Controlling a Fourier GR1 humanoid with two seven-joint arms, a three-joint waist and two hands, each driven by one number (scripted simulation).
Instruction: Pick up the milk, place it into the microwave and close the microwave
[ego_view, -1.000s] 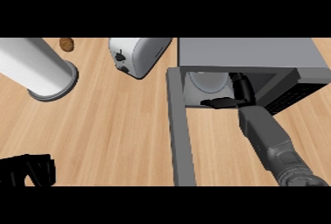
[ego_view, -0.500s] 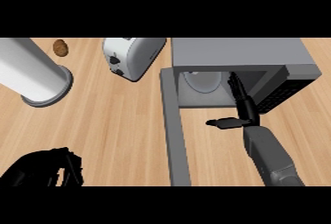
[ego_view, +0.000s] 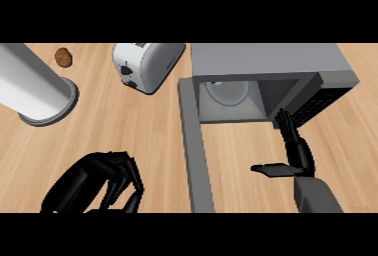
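The microwave sits at about 1 o'clock on the wooden worktop, its door swung open toward 6 o'clock. Inside the cavity a pale rounded shape, the glass turntable plate, rests on the floor. The right robot hand is open at 4 o'clock, straight fingers pointing toward the cavity's right edge, thumb out sideways. The left robot hand hangs at 7 o'clock, fingers relaxed, holding nothing. A toaster lies at 11 o'clock.
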